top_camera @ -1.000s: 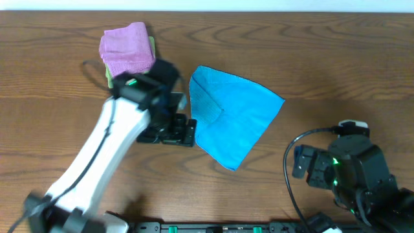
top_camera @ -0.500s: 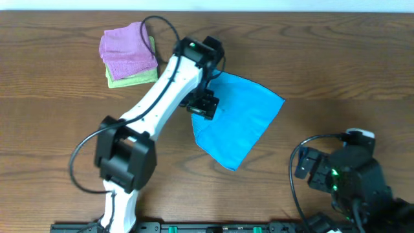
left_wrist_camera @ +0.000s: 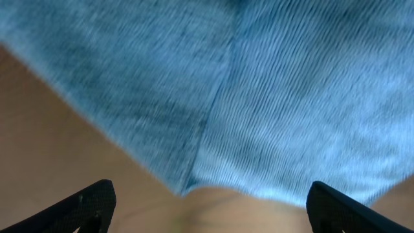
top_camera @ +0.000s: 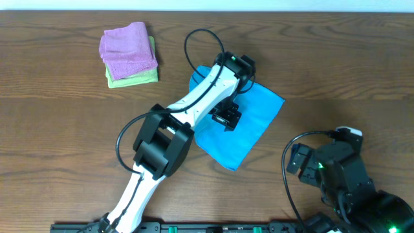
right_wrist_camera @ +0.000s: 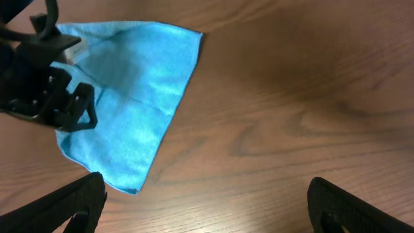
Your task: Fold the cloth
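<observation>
The sky-blue cloth (top_camera: 252, 126) lies flat on the wooden table, partly folded, with a pointed corner toward the front. My left gripper (top_camera: 226, 118) hovers over the cloth's middle, open and empty. In the left wrist view the cloth (left_wrist_camera: 259, 84) fills the upper frame, blurred, with a fold seam down its middle; the fingertips (left_wrist_camera: 210, 207) are spread wide over its edge. My right gripper (right_wrist_camera: 204, 210) is open and empty at the front right, away from the cloth (right_wrist_camera: 129, 116), which shows at the upper left of the right wrist view.
A pink folded cloth (top_camera: 126, 48) sits on a light green folded cloth (top_camera: 132, 77) at the back left. The right arm's base and cable (top_camera: 336, 175) are at the front right. The left arm (top_camera: 168, 139) reaches diagonally across the table's middle.
My left arm has swung right, from beside the cloth's left edge to over its middle. The flap at the cloth's left is now under the arm. The right arm barely moved.
</observation>
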